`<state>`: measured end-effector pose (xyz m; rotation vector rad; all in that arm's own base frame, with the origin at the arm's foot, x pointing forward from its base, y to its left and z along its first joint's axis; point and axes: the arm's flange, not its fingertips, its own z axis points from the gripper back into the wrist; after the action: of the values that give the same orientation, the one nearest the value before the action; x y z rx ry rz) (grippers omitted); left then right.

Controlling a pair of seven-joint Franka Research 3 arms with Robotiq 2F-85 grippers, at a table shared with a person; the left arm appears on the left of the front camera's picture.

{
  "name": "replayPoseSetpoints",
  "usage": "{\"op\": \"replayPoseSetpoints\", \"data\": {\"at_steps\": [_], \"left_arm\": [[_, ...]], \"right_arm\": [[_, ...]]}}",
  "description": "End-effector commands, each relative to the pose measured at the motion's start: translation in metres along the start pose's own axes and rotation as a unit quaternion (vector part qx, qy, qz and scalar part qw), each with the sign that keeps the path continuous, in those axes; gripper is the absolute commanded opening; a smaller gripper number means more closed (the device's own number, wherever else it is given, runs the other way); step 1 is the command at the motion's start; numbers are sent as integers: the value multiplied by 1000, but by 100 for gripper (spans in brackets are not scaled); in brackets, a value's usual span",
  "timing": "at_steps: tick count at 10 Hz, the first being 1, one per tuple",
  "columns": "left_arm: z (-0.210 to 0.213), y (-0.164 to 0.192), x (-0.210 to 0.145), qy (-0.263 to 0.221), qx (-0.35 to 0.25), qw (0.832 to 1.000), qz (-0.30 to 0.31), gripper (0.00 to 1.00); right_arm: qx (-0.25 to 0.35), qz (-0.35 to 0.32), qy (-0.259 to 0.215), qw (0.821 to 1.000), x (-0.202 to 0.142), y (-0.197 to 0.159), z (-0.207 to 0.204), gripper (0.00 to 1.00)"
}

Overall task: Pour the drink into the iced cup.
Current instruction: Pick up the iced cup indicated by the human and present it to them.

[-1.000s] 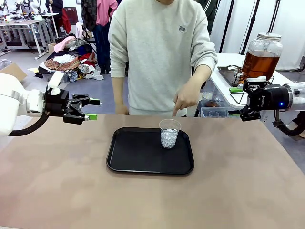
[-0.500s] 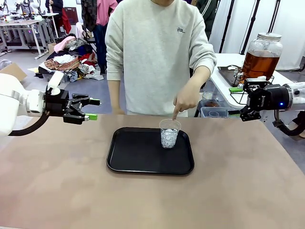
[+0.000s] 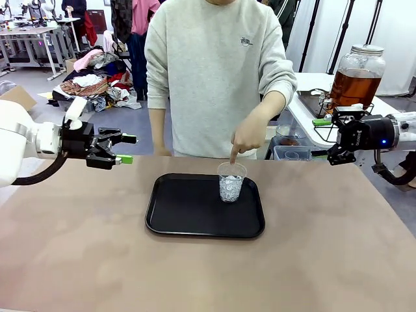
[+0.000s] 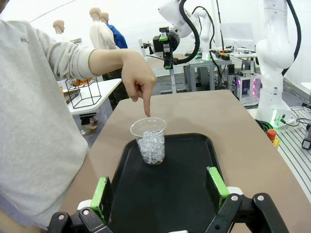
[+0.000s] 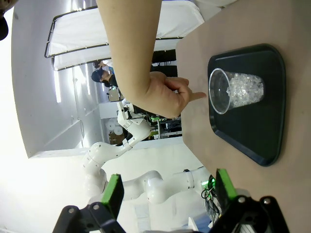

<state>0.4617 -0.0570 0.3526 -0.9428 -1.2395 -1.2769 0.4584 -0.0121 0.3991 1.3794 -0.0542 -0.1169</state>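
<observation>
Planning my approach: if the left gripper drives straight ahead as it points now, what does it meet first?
Likely the person's pointing hand just above the iced cup; height is unclear, so the left gripper might reach the cup's rim instead.

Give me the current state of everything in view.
plastic cup: upright on tray, only ice inside.
black tray: lying flat, carrying the cup.
glass jar: upright, lid on, amber drink inside.
left hand: open, empty.
right hand: open, empty.
person's hand: index finger pointing down at cup.
</observation>
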Motion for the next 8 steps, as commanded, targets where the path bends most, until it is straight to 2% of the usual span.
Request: {"op": "replayPoseSetpoints", "data": {"at_steps": [1,3,4,6,7,8], "left_arm": [[1,0,1,0,0,1000,-2,100],[1,0,1,0,0,1000,-2,100],[1,0,1,0,0,1000,-2,100],[1,0,1,0,0,1000,-2,100],[1,0,1,0,0,1000,-2,100],[1,0,1,0,0,1000,-2,100]], "right_arm": [[1,1,-1,1000,-1,2,0,100],[0,0,0,1000,0,0,0,100],[-2,29,-1,1000,-3,4,0,100],[-9,152,-8,988,-11,6,1,100],[-29,247,-19,968,-15,2,2,100],[-31,296,-18,954,-15,-1,1,100]]}}
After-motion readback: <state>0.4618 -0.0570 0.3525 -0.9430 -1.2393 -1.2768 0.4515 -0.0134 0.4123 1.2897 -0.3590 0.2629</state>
